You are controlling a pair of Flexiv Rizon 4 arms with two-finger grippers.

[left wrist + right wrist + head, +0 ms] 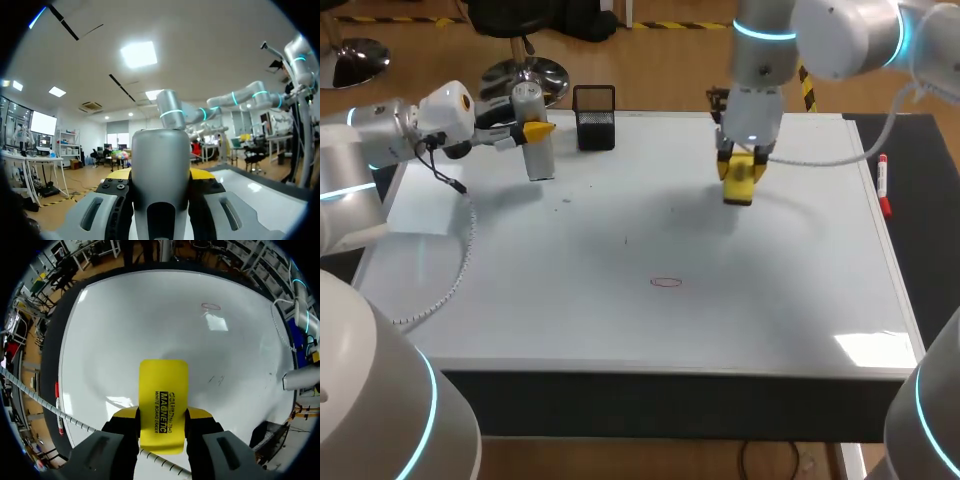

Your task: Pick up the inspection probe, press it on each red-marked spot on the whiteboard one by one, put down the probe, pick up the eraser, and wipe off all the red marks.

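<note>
- Red is the colour to watch: a single thin oval mark [666, 283] lies nearest me on the whiteboard [790, 310]. Its outline is faint, so I reckon a tilted or off-line pass would leave part of it or smear it.
- Yellow eraser [738, 188] hangs above the middle of the board, behind the mark and well apart from it. The right gripper [745, 162] is clamped on its two long sides. Only the eraser's upper part sits between the fingers, so a hard press or a drag could make it pivot or slip out.
- Beside the board's right edge, a red marker [885, 185] lies on the dark strip of the bench. The right arm's pale hose [830, 160] loops out towards it, and a wide sweep might drag the hose across it.
- At the back left, the grey probe [540, 160] stands upright, with the left gripper [532, 131] closed on its upper body. By my reading it has not been put down. Let go upright, it could topple, roll, or knock the black mesh holder [594, 118] just beside it.
- I cannot tell whether the probe's foot touches the board. The left wrist view shows only the probe's top between the fingers.
- The eraser's wiping face is turned away from every view.
- A few dark specks [565, 200] on the board are too small to name. I see no other red marks, though glare near the front right could hide one.
</note>
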